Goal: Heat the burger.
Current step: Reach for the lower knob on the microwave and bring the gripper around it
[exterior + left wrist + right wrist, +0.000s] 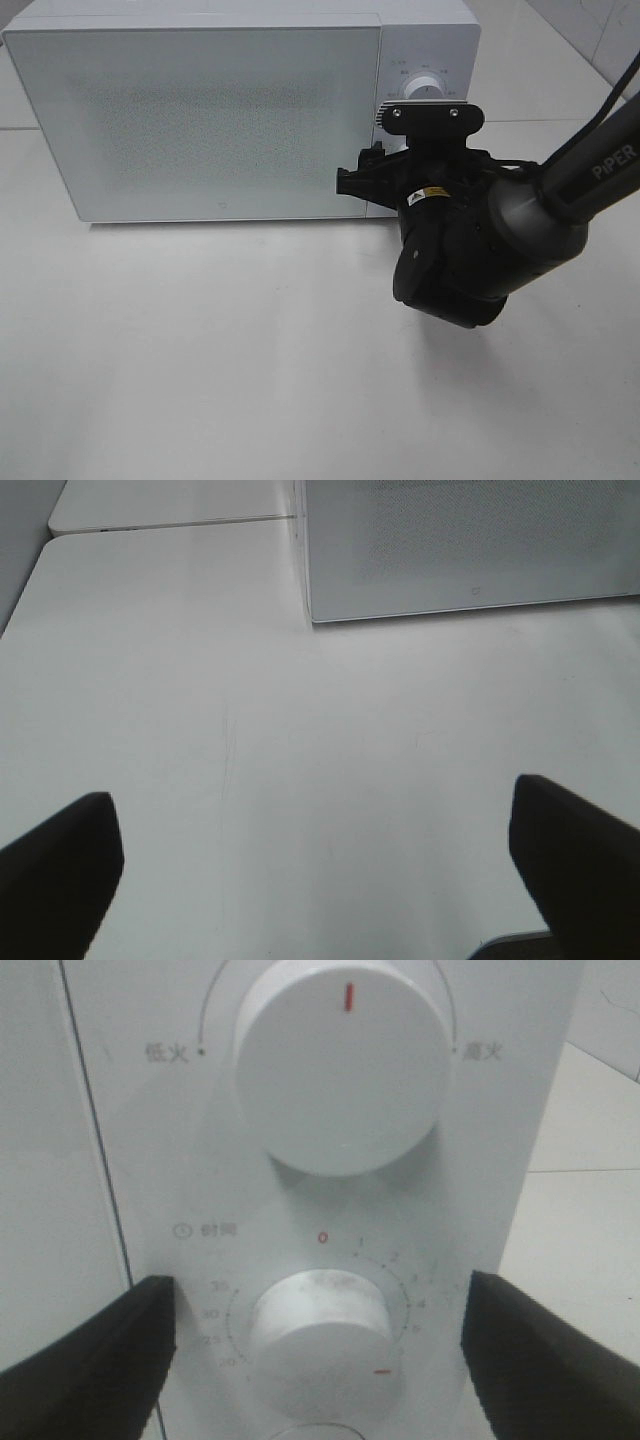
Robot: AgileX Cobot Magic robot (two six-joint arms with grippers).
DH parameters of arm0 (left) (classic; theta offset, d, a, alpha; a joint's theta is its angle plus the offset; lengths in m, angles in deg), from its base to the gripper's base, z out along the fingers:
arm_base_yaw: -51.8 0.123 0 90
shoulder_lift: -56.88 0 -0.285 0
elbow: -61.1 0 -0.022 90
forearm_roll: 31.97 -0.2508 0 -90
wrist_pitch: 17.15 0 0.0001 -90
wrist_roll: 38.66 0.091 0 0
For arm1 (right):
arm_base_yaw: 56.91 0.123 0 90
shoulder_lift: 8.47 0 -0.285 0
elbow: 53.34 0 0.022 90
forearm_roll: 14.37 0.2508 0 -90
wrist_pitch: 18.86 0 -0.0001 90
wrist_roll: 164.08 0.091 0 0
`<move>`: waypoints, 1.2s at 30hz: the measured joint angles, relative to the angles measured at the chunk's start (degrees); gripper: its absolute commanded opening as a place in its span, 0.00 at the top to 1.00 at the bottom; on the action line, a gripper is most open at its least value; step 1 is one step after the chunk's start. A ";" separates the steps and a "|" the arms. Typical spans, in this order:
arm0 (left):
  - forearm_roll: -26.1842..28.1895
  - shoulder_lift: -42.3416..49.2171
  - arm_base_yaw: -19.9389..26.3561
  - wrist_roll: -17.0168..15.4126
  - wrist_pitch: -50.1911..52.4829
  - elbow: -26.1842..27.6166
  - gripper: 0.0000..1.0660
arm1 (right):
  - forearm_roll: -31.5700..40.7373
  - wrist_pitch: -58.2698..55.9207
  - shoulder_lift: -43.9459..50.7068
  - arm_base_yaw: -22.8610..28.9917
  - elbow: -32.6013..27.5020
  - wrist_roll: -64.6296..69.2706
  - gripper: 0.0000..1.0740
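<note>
White microwave (200,110), "PiPER" arm (600,165), right pincer (320,1288) flanking timer knob (320,1332)

The burger is hidden; the white microwave (220,110) stands shut.

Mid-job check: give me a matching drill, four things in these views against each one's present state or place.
Things:
1. white microwave's frosted door
2. upper round white knob
3. lower round white timer knob
4. left gripper

States:
A. open above the bare white table
B. red mark pointing straight up
C. closed
D. flanked by the open right gripper, untouched

Pairs: 1-C, 2-B, 3-D, 4-A
</note>
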 measured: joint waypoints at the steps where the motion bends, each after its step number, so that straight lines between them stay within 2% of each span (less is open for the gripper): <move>1: 0.00 0.00 0.00 0.00 0.00 0.00 0.08 | 0.06 0.00 -0.46 0.00 0.00 0.23 0.29; 14: 0.00 0.00 0.00 0.00 0.00 0.00 0.08 | 0.40 -0.06 -1.26 0.00 0.00 1.43 0.29; 19: 0.00 0.00 0.00 0.00 0.00 0.00 0.08 | 0.40 -0.06 -1.26 0.00 0.00 1.43 0.33; 21: 0.00 0.00 0.00 0.00 0.00 0.00 0.08 | 0.40 -0.06 -1.26 0.00 0.00 1.43 0.44; 22: 0.00 0.00 0.00 0.00 0.00 0.00 0.08 | 0.40 -0.06 -1.26 0.00 0.00 1.43 0.44; 23: 0.00 0.00 0.00 0.00 0.00 0.00 0.08 | 0.40 -0.06 -1.26 0.00 0.00 1.43 0.48; 25: 0.00 0.00 0.00 0.00 0.00 0.00 0.08 | 0.40 -0.06 -1.26 0.00 0.00 1.43 0.62; 26: 0.00 0.00 0.00 0.00 0.00 0.00 0.08 | 0.40 -0.06 -1.26 0.00 0.00 1.43 0.62; 27: 0.00 0.00 0.00 0.00 0.00 0.00 0.08 | 0.29 -0.06 -1.26 0.00 0.00 1.43 0.73; 28: 0.00 0.00 0.00 0.00 0.00 0.00 0.08 | 0.29 -0.06 -1.26 0.00 0.00 1.43 0.73; 30: 0.00 0.00 0.00 0.00 0.00 0.00 0.08 | 0.29 0.00 -1.26 0.00 0.00 1.26 0.87; 31: 0.00 0.00 0.00 0.00 0.00 0.00 0.08 | 0.29 0.00 -1.26 0.00 0.00 1.26 0.87; 32: 0.00 0.00 0.00 0.00 0.00 0.00 0.08 | 0.29 0.00 -1.26 0.00 0.00 1.03 0.93; 36: 0.00 0.00 0.00 0.00 0.00 0.00 0.08 | 0.29 0.00 -1.26 0.00 0.00 0.57 0.98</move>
